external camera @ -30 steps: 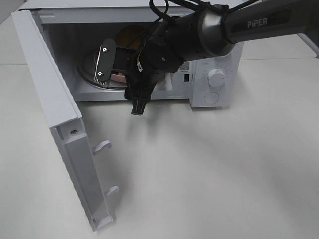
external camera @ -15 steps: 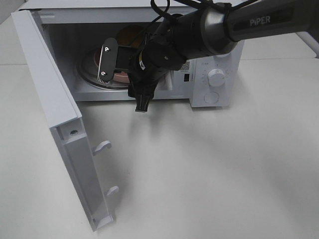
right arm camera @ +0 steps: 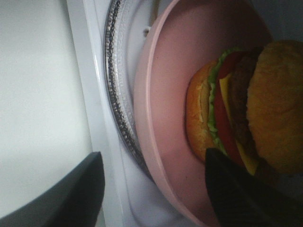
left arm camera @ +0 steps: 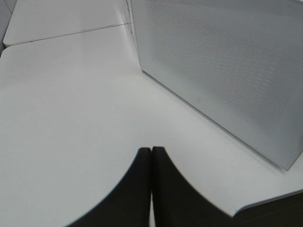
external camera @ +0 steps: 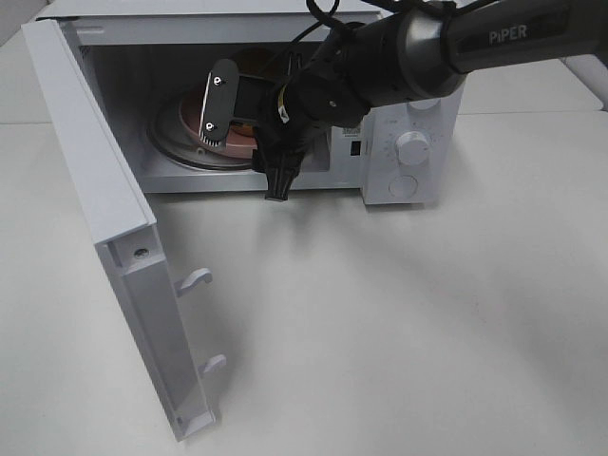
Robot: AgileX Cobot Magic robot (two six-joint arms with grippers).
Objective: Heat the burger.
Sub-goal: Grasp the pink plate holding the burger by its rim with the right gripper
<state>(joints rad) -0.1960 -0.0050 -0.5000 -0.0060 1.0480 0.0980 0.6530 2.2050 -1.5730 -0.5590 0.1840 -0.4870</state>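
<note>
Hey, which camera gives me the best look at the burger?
The right wrist view: the burger is on the right of it, layers visible, on the pink plate. The exterior high view mostly hides it behind the arm; the left wrist view misses it.

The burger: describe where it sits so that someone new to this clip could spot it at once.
Find the white microwave at the back of the table, its door swung wide open. Inside, on the glass turntable, lies a pink plate, and the burger rests on it. Its golden bun with red, yellow and green layers is the only food there.
</note>
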